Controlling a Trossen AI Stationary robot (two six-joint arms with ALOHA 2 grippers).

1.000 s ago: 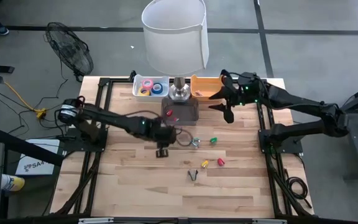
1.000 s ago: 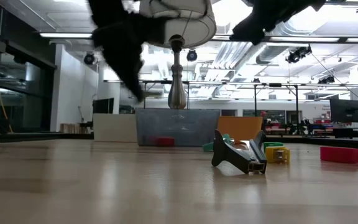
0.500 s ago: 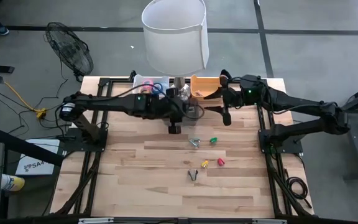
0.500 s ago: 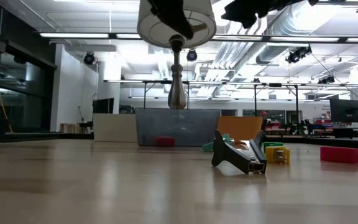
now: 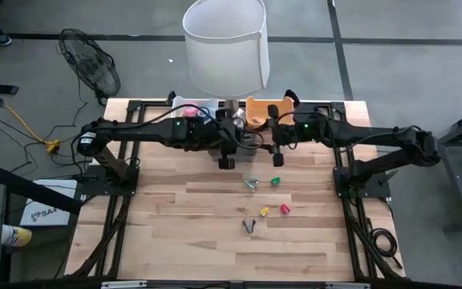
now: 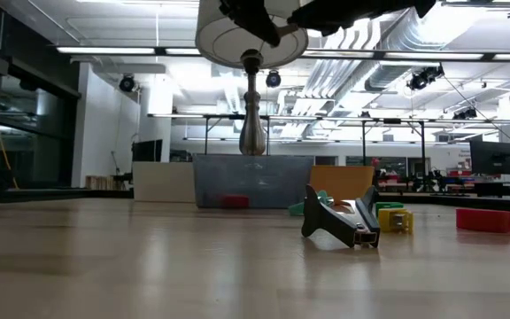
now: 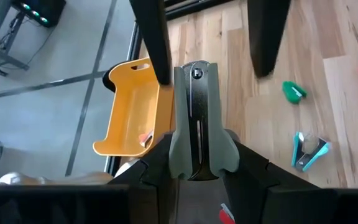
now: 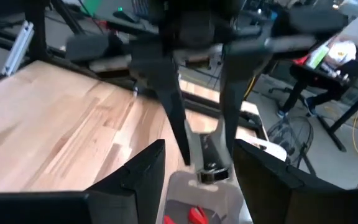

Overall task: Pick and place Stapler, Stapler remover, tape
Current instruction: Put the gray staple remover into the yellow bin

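My left gripper [image 5: 227, 156] hangs near the lamp's foot, shut on the grey-green stapler [image 7: 194, 118]. My right gripper [image 5: 277, 151] faces it, open. Its two fingers [image 7: 157, 43] stand on either side of the stapler's free end [image 7: 196, 70]; whether one touches it I cannot tell. The teal stapler remover [image 5: 251, 184] lies on the wood nearer the middle. The white tray [image 5: 184, 103] at the far edge holds the tape rolls, mostly hidden by my left arm. My left gripper pinches the stapler by its rear part [image 7: 194, 158] between the two fingers, one on each long side. The fingers come from the table's left, slanting down, and lie along it. The stapler juts out past the fingertips, lifted clear above the grey tray [image 8: 185, 186].
A tall lamp with a white shade [image 5: 225, 44] stands at the far edge between the trays. An orange bin [image 5: 259, 112] sits right of it. Green [image 5: 276, 181], yellow [image 5: 265, 211] and red [image 5: 285, 209] blocks and a small black tool [image 5: 249, 226] lie on the wood.
My left gripper has risen from low over the table's middle and moved toward the far edge, to beside the lamp's foot, carrying the stapler; it has kept still for the last half second. My right gripper has moved toward the table's left, up to the stapler.
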